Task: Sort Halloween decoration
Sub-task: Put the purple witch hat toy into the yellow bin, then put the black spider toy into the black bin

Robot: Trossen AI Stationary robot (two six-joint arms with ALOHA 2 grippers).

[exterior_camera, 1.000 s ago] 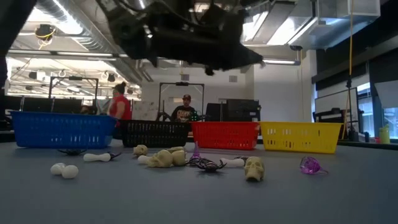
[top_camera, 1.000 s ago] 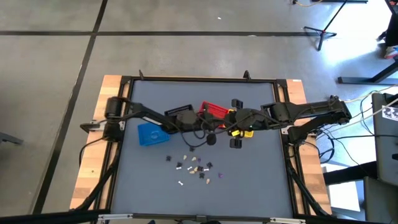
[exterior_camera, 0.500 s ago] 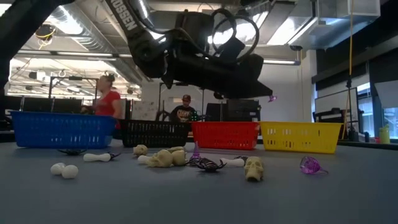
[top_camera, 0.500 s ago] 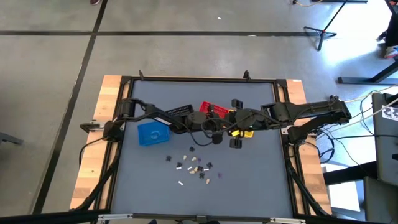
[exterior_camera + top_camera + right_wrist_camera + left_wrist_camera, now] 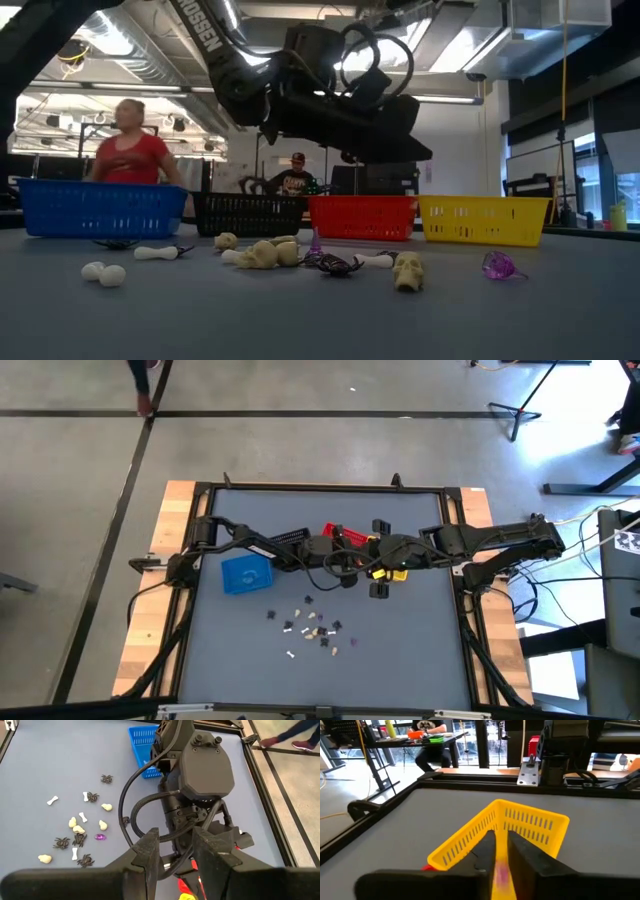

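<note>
Halloween decoration (image 5: 312, 628) is lying loose as a small scatter on the smooth grey table (image 5: 400, 650), toward its front edge and well apart from the baskets behind. Reading across the low view from the left, two round white beads (image 5: 103, 272) are sitting side by side, a knobbed white bone (image 5: 155, 253) is lying flat, lumpy cream skulls (image 5: 265, 255) are clustering near the middle, a leggy black spider (image 5: 335, 266) is sprawling beside them, another cream skull (image 5: 407, 270) is standing alone, and a glossy translucent purple piece (image 5: 498, 266) is resting farthest right. Behind them, slatted plastic baskets are lining up: blue basket (image 5: 95, 208), black basket (image 5: 248, 214), red basket (image 5: 362, 216), yellow basket (image 5: 483, 220). A person in a red top (image 5: 130, 155) is standing in the room beyond. The left gripper (image 5: 501, 834) is hovering right above a corner of the ribbed yellow basket; whether it is clamping or released I cannot tell. The right gripper (image 5: 172, 837) is hanging above the left arm's wrist, its dark blocky fingers standing apart and grasping nothing.
</note>
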